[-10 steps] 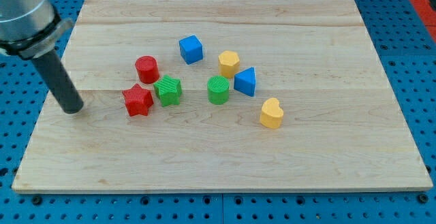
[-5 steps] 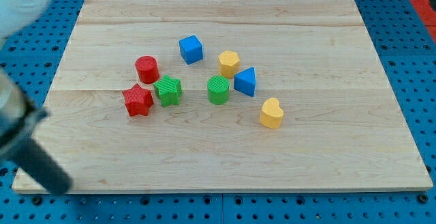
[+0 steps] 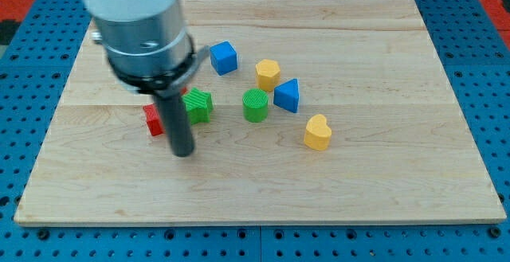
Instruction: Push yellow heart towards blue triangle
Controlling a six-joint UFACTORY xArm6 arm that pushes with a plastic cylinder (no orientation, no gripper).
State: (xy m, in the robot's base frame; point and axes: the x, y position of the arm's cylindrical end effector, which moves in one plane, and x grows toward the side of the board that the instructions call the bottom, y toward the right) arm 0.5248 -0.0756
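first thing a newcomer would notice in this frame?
The big grey arm at the view's upper left, its dark rod ending at my tip, just below the red star and green star. Then the yellow heart, alone, below and right of the blue triangle.

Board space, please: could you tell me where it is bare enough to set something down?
Free: the strip along the view's bottom below my tip and the yellow heart; the view's right beyond the blue triangle; the top above the blue cube. Crowded: the centre, around the green cylinder.
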